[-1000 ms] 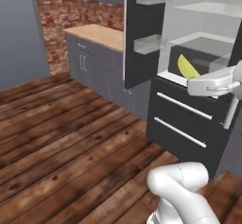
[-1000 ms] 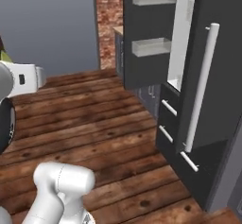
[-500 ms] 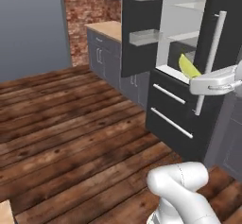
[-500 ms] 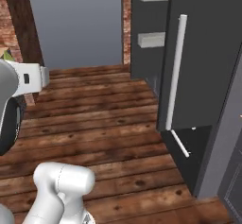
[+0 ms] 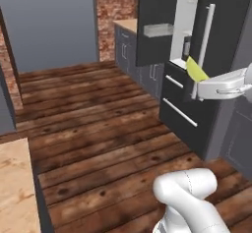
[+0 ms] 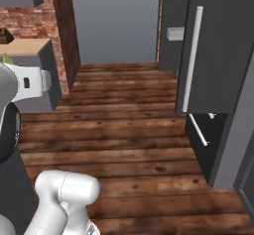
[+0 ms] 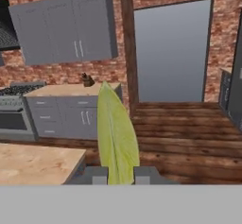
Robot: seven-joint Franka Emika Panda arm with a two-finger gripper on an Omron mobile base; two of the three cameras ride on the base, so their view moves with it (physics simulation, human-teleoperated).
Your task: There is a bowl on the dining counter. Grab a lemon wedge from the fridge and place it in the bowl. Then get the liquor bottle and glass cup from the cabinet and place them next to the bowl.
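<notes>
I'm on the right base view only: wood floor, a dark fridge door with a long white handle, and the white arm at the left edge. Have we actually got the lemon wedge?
Observer: Yes. In the hand view the lemon wedge stands up between the two fingertips of the pincer, which is shut on it.
Operator: Is the fridge closed behind us?
Observer: No. In the left base view the fridge door stands open, with its door shelves showing.
Operator: Anything ahead of the hand?
Observer: In the hand view a light wooden counter lies at the lower left. I see no bowl on the part in view.
</notes>
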